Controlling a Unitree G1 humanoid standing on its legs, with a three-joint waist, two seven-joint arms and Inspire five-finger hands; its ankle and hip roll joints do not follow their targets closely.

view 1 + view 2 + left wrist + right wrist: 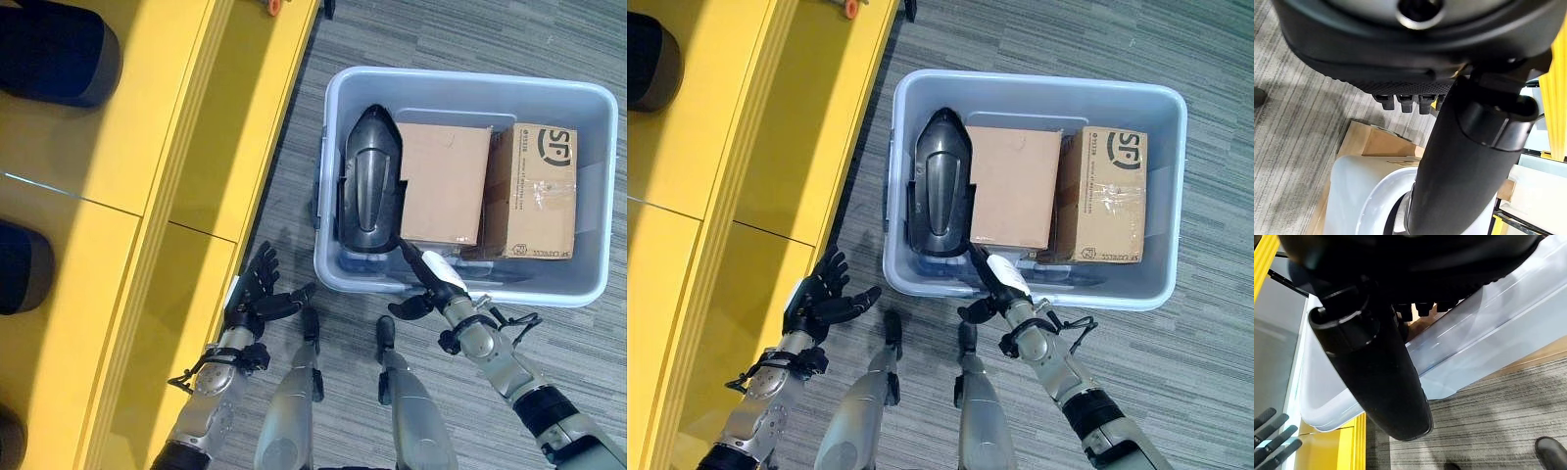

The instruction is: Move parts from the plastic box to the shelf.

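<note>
A pale grey plastic box stands on the carpet right of the yellow shelf. Inside it a black moulded part lies along the wall nearest the shelf, beside a plain cardboard box and a printed, taped one. My right hand is open at the box's near rim. Its straight fingers point in towards the black part's near end, and its thumb sticks out over the floor. My left hand is open with fingers spread, above the carpet between shelf and box, holding nothing.
Dark rounded objects sit on the shelf's far side. A small orange thing lies at the shelf's top end. Grey carpet surrounds the box, with bare yellow shelf boards beside my left hand.
</note>
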